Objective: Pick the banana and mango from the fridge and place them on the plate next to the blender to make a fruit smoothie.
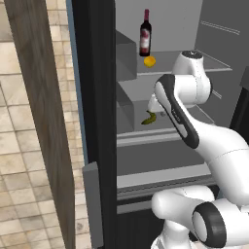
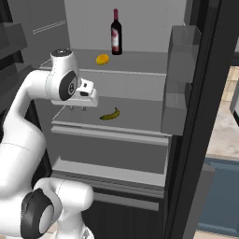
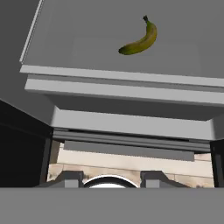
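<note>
Reaching for the banana (image 3: 141, 40) in the fridge (image 2: 140, 23)

Banana lies upper right in my hand view, untouched; my pincer (image 2: 77, 108) hovers empty, jaws partly apart. I should advance, centre over its middle, align across its curve.

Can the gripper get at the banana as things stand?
Probably yes. The fridge stands open, the banana lies alone on its shelf, and the empty gripper hangs beside it with nothing between.

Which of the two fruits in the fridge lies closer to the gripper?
The banana, curved and greenish-yellow, on the same shelf the gripper hangs over. The round orange mango sits one shelf higher, by the wine bottle.
</note>
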You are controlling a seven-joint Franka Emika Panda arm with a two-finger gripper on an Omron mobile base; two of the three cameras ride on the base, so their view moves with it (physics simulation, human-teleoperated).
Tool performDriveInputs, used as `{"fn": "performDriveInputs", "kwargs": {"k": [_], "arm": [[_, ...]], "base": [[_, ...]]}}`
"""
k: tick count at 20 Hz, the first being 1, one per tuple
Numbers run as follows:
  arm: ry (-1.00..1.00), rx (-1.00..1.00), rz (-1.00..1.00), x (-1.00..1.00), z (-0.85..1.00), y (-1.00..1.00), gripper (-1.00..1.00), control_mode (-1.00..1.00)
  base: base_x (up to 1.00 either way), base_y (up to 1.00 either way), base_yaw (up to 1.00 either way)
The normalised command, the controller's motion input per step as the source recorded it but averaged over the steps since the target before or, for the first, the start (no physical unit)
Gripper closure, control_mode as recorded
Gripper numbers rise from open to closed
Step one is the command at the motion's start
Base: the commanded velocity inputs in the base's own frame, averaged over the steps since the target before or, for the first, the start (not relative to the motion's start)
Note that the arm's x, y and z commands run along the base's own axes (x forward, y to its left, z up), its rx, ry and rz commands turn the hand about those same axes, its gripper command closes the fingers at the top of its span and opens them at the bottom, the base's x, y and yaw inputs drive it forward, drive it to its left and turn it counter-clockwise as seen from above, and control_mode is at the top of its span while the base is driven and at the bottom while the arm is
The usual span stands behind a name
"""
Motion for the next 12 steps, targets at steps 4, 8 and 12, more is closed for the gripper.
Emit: {"fn": "performDriveInputs", "kwargs": {"k": [4, 8, 12], "arm": [[0.00, 0.00, 0.00, 0.00, 0.00, 0.00, -1.00, -1.00], [0.00, 0.00, 0.00, 0.08, -0.36, 0.04, -1.00, -1.00], [-0.01, 0.08, 0.00, 0.23, -0.91, 0.00, -1.00, -1.00]], "base": [[0.00, 0.00, 0.00], [0.00, 0.00, 0.00], [0.00, 0.00, 0.00]]}}
